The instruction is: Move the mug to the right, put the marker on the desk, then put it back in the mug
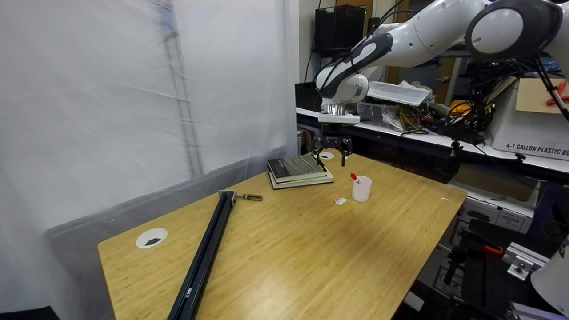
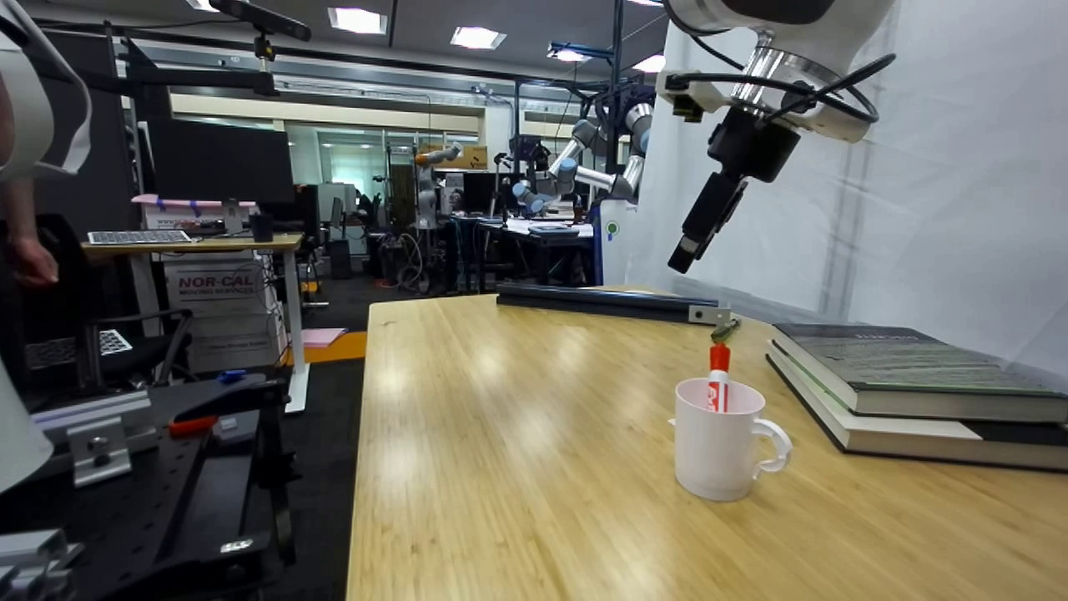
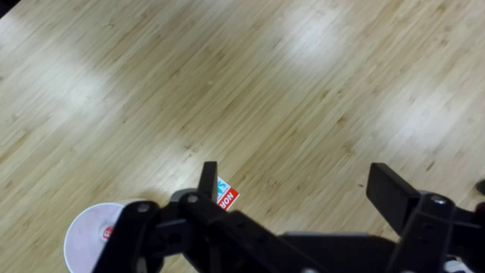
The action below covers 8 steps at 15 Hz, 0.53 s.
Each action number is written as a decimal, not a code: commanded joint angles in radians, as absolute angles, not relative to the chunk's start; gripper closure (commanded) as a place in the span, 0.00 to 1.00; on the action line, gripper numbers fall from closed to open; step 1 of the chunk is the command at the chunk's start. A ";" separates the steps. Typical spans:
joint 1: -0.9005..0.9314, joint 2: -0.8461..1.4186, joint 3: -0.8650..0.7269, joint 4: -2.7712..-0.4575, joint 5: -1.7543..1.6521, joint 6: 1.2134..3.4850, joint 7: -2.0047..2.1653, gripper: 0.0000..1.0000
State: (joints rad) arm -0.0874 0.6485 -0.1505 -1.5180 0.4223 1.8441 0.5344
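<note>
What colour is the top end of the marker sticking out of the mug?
The marker has a red top end, best seen in an exterior view.

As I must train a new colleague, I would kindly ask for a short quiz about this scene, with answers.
1. Choose: the red-capped marker is (a) between the jaws, (b) inside the mug, (c) under the mug.
2. True or false: the jaws are shut.
3. How many books are stacked on the desk?

Key: 1 b; 2 false, they stand open; 3 two.
</note>
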 commanded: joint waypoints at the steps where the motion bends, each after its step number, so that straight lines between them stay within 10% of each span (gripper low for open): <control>1: -0.107 0.637 -0.125 -1.511 0.334 1.823 0.379 0.00; 8: -0.104 0.649 -0.126 -1.515 0.343 1.843 0.397 0.00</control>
State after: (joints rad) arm -0.0905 0.6485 -0.1418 -1.5171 0.3527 1.8440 0.3917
